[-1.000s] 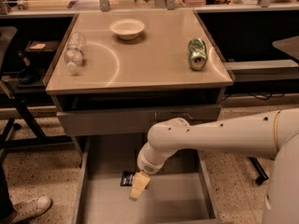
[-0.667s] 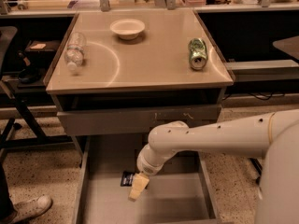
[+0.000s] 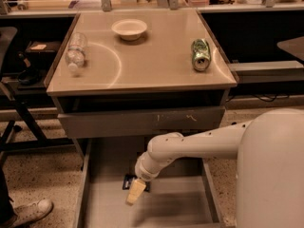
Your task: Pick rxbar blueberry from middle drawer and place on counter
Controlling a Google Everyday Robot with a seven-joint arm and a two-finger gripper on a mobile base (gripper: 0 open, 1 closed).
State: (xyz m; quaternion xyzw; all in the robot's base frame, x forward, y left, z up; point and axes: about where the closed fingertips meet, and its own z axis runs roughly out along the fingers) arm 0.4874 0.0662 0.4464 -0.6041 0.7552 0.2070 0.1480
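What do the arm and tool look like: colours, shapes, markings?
The arm is smooth, rounded off-white tubing with a row of small dark dots along its top and a bulbous elbow. The tool, over the middle drawer, is pale yellowish-tan and tapered. No cables show.

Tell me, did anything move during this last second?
The arm sank a little, and the gripper eased slightly left inside the middle drawer, next to the rxbar blueberry. Nothing looks picked up. The bar stayed put, as did the bottle, bowl and can on the counter.
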